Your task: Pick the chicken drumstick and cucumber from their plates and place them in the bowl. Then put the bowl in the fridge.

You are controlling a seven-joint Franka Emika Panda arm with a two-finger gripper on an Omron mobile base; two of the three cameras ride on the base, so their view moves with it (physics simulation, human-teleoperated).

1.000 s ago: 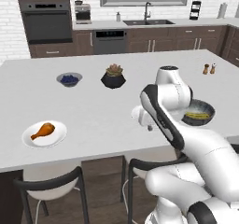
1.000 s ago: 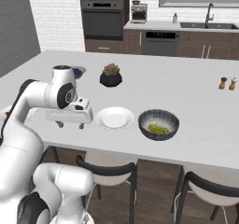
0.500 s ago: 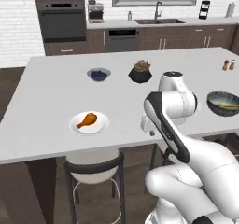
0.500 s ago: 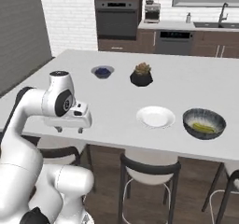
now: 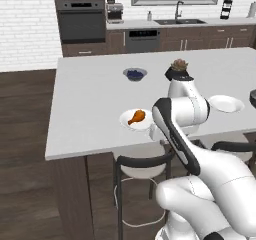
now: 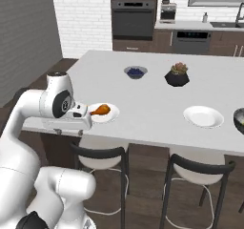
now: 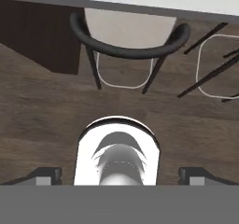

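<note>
The orange-brown chicken drumstick (image 5: 136,116) (image 6: 100,110) lies on a white plate (image 5: 126,122) (image 6: 110,116) near the island's front edge. The other plate (image 5: 226,103) (image 6: 203,116) stands bare further right. The dark bowl (image 5: 253,97) (image 6: 239,120) is cut off by the right edge of both base views, and only a sliver of the cucumber is in view. My gripper (image 6: 70,131) (image 7: 120,175) hangs open just off the counter's front edge, in front of the drumstick plate, pointing down at the floor with nothing between its fingers. The fridge is out of view.
A small bowl of blue berries (image 5: 134,74) (image 6: 136,72) and a black plant pot (image 5: 178,69) (image 6: 177,75) stand at the back of the island. Black-framed stools (image 6: 102,154) (image 6: 200,168) (image 7: 128,36) sit under the front edge. A wall oven (image 6: 133,18) is behind.
The base has driven left, so the whole scene has shifted right in both base views. The drumstick plate is now beside the arm. The gripper has stayed open.
</note>
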